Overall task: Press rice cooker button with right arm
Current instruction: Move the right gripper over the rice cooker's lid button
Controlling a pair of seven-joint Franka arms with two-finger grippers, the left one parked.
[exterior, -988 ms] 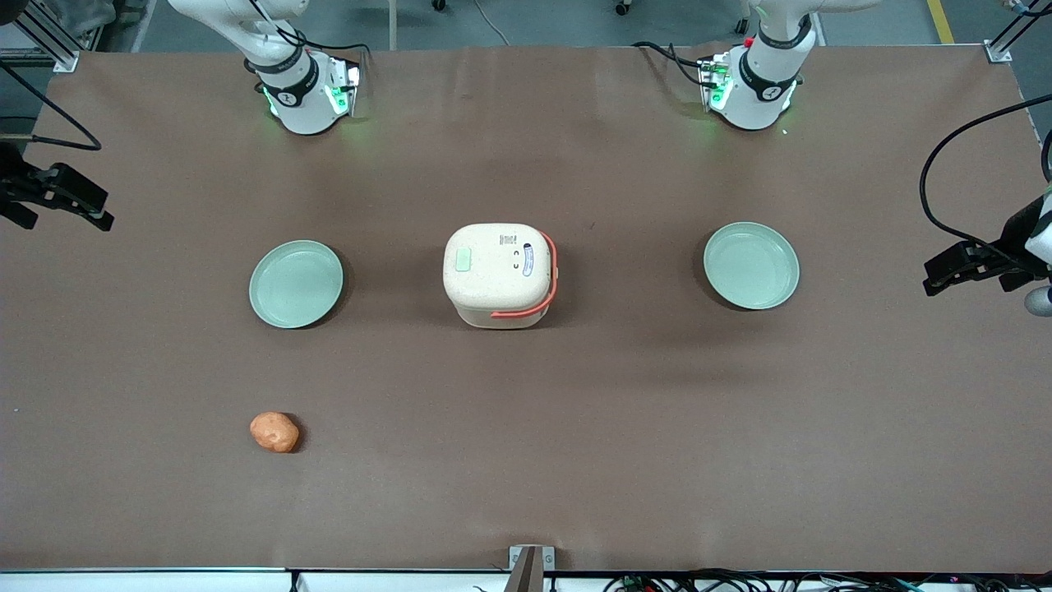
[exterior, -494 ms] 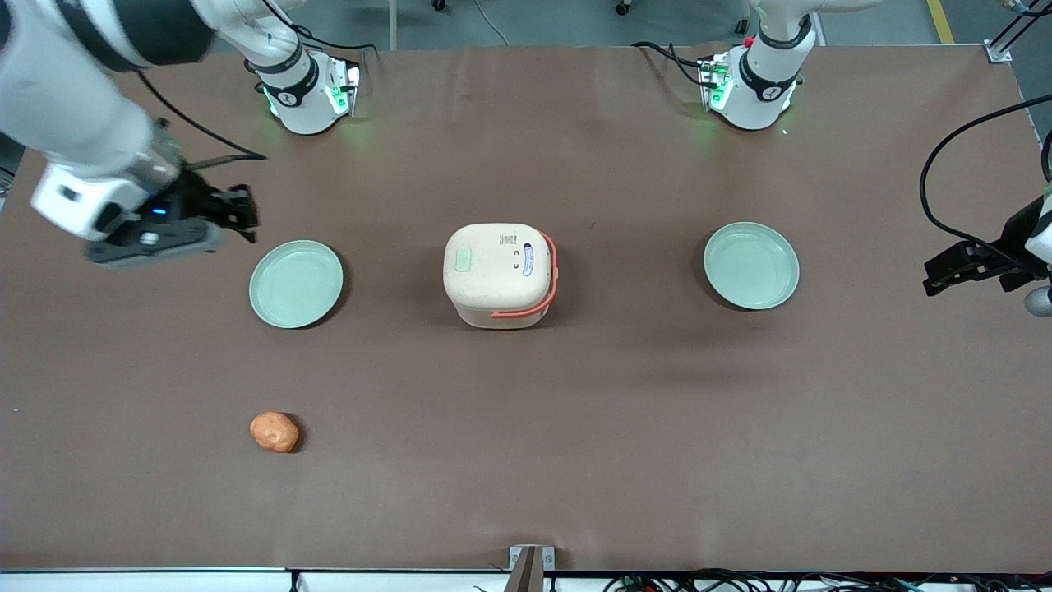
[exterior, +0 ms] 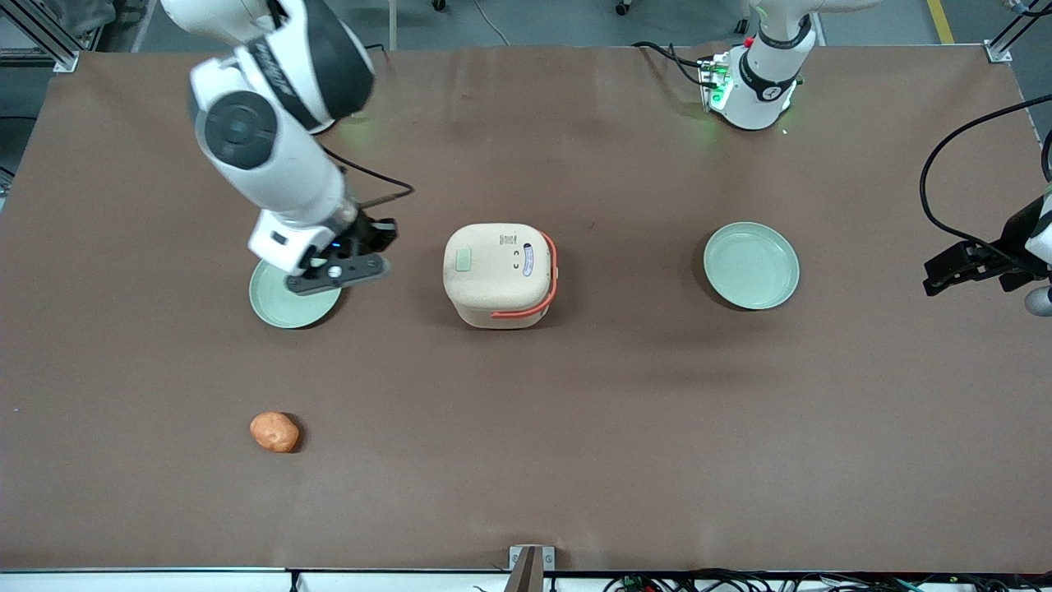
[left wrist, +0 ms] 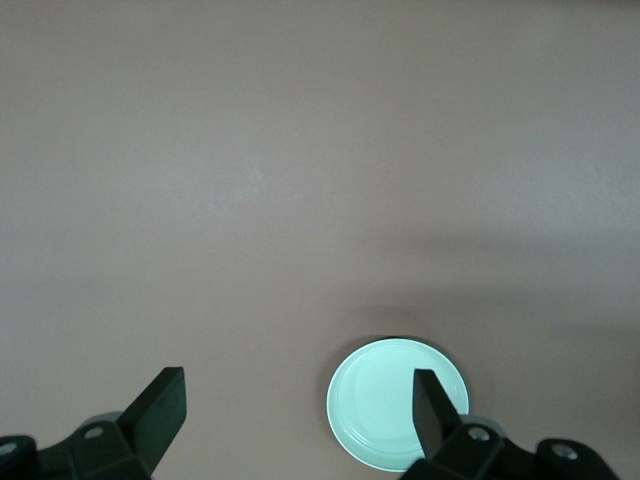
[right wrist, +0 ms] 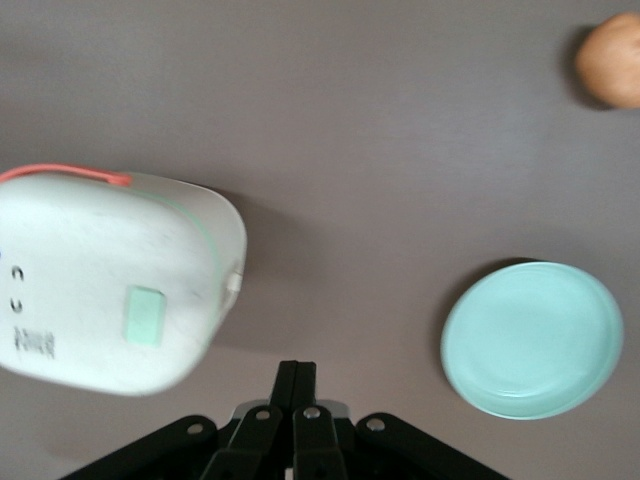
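Right arm: swung in from table edge. Gripper, fingers together, now between plate and cooker; button unpressed.

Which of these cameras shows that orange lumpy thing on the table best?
The front view: the orange lump lies whole and unblocked, nearer the camera than the plate under the shut gripper. The right wrist view cuts it at the edge; the left wrist view misses it.
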